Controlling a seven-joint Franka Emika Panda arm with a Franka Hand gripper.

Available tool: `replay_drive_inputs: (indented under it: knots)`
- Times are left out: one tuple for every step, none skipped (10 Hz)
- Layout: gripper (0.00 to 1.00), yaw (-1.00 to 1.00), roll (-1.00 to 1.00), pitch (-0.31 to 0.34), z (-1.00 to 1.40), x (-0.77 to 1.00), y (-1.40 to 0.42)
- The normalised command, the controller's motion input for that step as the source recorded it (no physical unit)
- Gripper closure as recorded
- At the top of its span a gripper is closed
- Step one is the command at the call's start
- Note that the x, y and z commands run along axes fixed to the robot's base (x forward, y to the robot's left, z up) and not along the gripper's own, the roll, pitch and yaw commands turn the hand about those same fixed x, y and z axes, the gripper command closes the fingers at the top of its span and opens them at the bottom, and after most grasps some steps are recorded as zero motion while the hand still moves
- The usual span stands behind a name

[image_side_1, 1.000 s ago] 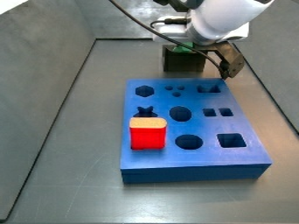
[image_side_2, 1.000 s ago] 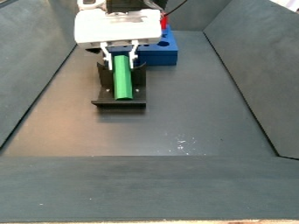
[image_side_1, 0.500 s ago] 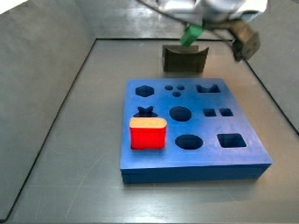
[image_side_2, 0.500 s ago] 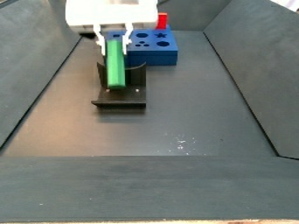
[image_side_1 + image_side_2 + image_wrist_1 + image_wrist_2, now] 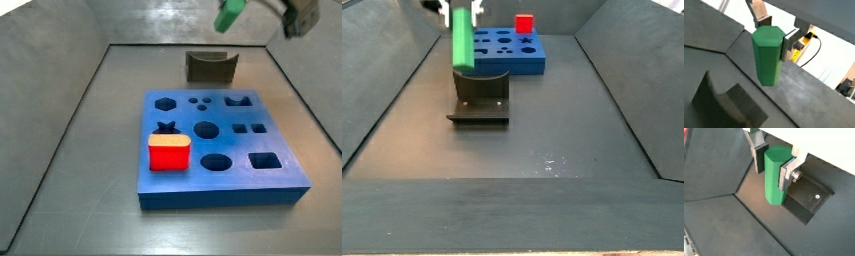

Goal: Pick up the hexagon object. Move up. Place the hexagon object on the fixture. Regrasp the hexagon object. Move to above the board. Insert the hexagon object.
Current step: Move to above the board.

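Note:
My gripper (image 5: pixel 776 37) is shut on the upper end of the bright green hexagon object (image 5: pixel 767 57), which hangs tilted between the silver fingers (image 5: pixel 787 172). It also shows in a wrist view (image 5: pixel 775 178). In both side views the hexagon object (image 5: pixel 229 15) (image 5: pixel 461 38) is high in the air above the dark fixture (image 5: pixel 211 67) (image 5: pixel 480 100), clear of its notch. The gripper body is mostly cut off at the top edge of both side views. The blue board (image 5: pixel 221 150) with dark cutouts lies in front of the fixture. It also shows in a side view (image 5: pixel 512 55).
A red block (image 5: pixel 170 155) sits in a hole of the board, also seen in a side view (image 5: pixel 524 22). Sloped grey tray walls (image 5: pixel 54 110) enclose the dark floor (image 5: pixel 543 150). The fixture's base plate (image 5: pixel 811 203) lies below the hexagon object.
The gripper has risen with the hexagon object, lifting it off the fixture's notch and well above it. The gripper body has mostly left the top of both side views.

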Motion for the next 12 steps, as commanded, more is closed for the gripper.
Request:
replay_drive_inputs:
  knots:
    - [1.0,0.0,-0.06,0.139,1.0,0.07,-0.02]
    - [1.0,0.02,-0.05,0.156,1.0,0.07,-0.02]
    - [1.0,0.04,-0.05,0.164,1.0,0.07,-0.02]
    - [1.0,0.07,-0.03,0.18,1.0,0.07,-0.03]
    - [1.0,0.08,-0.03,0.18,1.0,0.07,-0.03]
    - [1.0,0.1,-0.03,0.18,1.0,0.07,-0.04]
    - [1.0,0.11,-0.03,0.169,0.9,0.07,-0.03]
    - [1.0,0.13,-0.03,0.148,0.69,0.05,-0.03]
    - [1.0,0.13,-0.04,0.133,0.58,0.03,-0.02]
    - [1.0,0.13,-0.05,0.108,0.38,0.02,-0.01]
    - [1.0,0.12,-0.06,0.092,0.22,0.02,-0.01]
    - [1.0,-0.03,-1.0,0.012,0.07,-0.7,-1.0]
